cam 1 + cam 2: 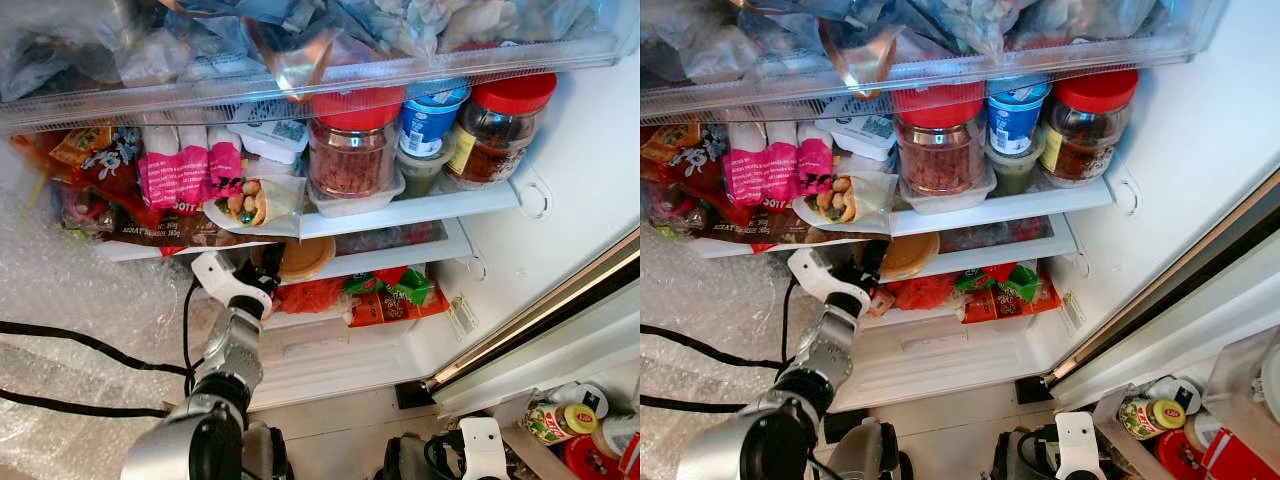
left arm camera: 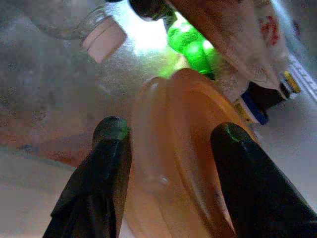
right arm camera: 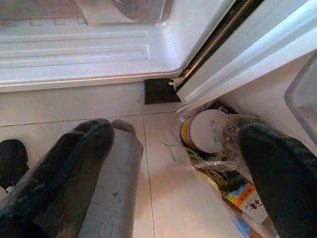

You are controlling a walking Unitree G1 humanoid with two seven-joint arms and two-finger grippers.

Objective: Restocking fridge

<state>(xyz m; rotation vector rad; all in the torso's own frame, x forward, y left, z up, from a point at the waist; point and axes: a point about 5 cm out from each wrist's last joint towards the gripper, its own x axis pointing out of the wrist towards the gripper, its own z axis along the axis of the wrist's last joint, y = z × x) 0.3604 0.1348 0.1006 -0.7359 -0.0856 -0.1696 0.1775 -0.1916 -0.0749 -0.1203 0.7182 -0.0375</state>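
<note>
an open fridge is seen from above. the left gripper (image 1: 268, 281) is reached into the lower shelf (image 1: 400, 256), and a flat orange-brown lidded container (image 1: 303, 258) is held between its two black fingers (image 2: 106, 163), one on each side of the rim. the container lies just ahead of the gripper, its broad face tilted toward the back of the fridge, so any further push would run inward along the shelf. the shelf above, carrying a red-lidded jar (image 1: 352, 145) and a wrapped sandwich (image 1: 252, 203), hangs close overhead, and red and green packets (image 1: 385, 293) lie just below. the right gripper (image 3: 173, 163) hangs low by the floor with its fingers spread wide and nothing between them, near a bag of groceries (image 3: 218, 148) beside the fridge door.
</note>
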